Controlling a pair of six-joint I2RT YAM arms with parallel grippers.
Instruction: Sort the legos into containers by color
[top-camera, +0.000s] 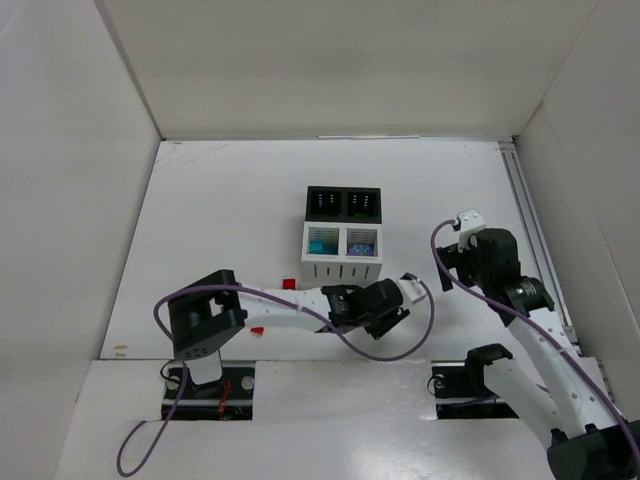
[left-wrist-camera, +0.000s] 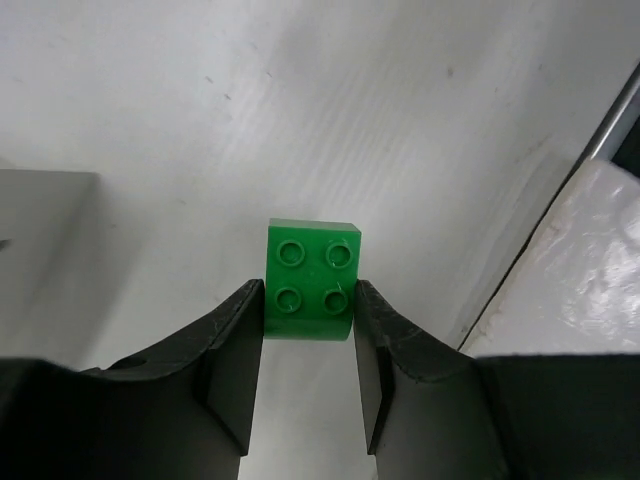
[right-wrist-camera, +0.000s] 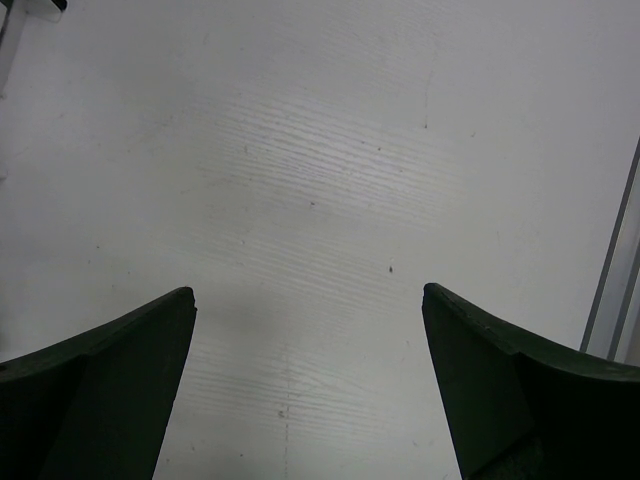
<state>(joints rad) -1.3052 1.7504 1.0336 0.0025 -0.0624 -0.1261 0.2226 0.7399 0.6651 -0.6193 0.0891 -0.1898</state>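
The left gripper (left-wrist-camera: 308, 305) is clamped on the two sides of a green brick (left-wrist-camera: 311, 278), studs facing the wrist camera, over the table (top-camera: 220, 220) toward the middle of its near edge, in front and right of the bins (top-camera: 343, 240). The right gripper (right-wrist-camera: 308, 300) is spread wide over bare table near the right edge. The near white bins hold teal pieces on the left and purple on the right. One red lego (top-camera: 289, 284) lies left of the bins and a second red lego (top-camera: 257, 330) nearer the near edge.
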